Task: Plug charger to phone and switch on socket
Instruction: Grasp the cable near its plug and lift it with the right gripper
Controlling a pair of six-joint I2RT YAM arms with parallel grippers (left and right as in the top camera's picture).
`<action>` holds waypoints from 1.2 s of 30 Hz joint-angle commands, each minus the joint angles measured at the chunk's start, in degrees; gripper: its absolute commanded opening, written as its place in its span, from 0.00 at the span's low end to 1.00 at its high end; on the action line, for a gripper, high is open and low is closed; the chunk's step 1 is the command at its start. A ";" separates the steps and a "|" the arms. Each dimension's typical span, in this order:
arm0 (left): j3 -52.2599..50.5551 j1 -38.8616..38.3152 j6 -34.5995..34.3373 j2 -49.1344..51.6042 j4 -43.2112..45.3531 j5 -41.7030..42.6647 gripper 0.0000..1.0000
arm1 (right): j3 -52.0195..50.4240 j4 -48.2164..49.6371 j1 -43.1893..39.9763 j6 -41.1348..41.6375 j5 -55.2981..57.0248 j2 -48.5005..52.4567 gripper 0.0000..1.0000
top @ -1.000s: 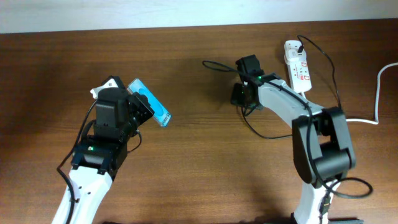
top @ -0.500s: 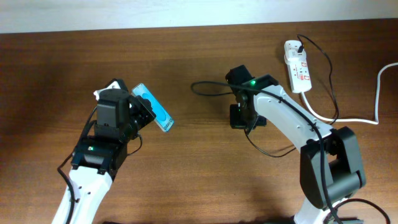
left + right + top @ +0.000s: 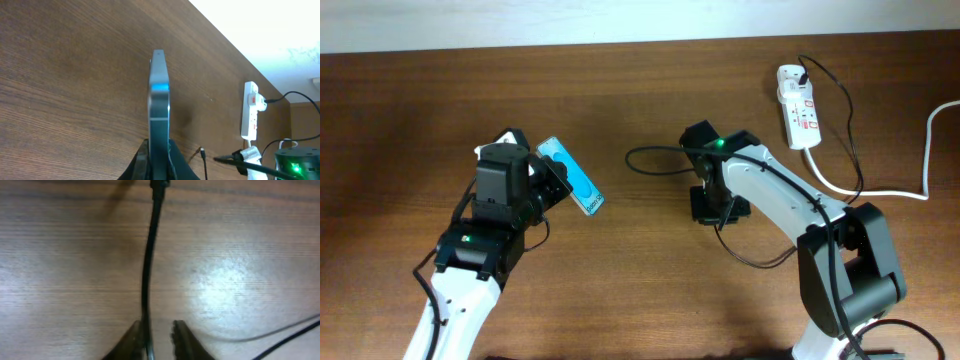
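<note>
My left gripper (image 3: 546, 182) is shut on the phone (image 3: 574, 179), holding its cyan screen tilted above the table at the left. In the left wrist view the phone (image 3: 159, 95) stands edge-on between the fingers (image 3: 159, 157). My right gripper (image 3: 708, 198) is at mid-table, opening around the thin black charger cable (image 3: 655, 171). In the right wrist view the cable (image 3: 148, 255) runs up from the fingers (image 3: 159, 332) to its connector tip (image 3: 159, 185). The tip also shows in the left wrist view (image 3: 201, 150). The white socket (image 3: 798, 105) lies at the back right, apart from both grippers.
A thick white cord (image 3: 927, 150) runs from the socket toward the right edge. A black plug (image 3: 802, 72) sits in the socket's far end, and its cable trails across the table behind the right arm. The table's back edge meets a white wall.
My right gripper has moved back toward me from near the socket, dragging the charger cable's loop with it. My left gripper has shifted the phone slightly to the right.
</note>
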 commanded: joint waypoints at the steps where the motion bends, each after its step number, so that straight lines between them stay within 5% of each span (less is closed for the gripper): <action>1: 0.42 0.24 0.33 -0.46 0.26 0.83 0.00 | -0.61 0.87 0.17 0.02 0.11 -0.98 0.35; 15: 0.42 0.24 0.33 -0.46 0.28 0.76 0.00 | 5.09 5.57 0.17 -0.02 -3.39 -0.98 1.00; 23: 0.42 0.24 0.35 -0.46 0.28 0.61 0.00 | 5.07 18.18 0.17 0.52 -4.76 -0.48 1.00; 31: 0.42 0.24 0.37 -0.46 -1.01 0.55 0.00 | 5.07 25.64 -5.27 13.49 -3.06 8.68 0.70; 36: 0.42 0.24 0.37 -0.44 -1.44 -0.92 0.00 | 5.07 25.97 -7.89 13.62 -7.65 9.46 0.70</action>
